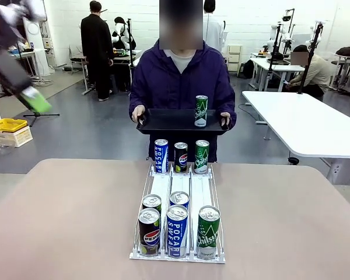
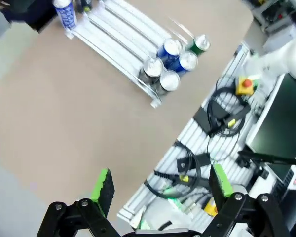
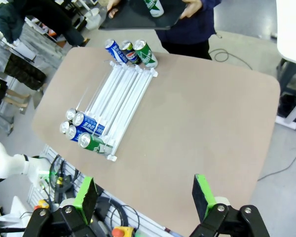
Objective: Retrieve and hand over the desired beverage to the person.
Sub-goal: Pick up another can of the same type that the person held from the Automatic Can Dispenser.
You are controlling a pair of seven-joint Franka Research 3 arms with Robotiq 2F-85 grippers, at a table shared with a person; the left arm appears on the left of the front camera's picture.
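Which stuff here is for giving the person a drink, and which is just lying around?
For the job: drink cans, white rack, black tray, green can on the tray, the person.
Just lying about: yellow box, white side table.

Left gripper (image 2: 163, 185) and right gripper (image 3: 144, 193) — both high up, jaws wide apart.
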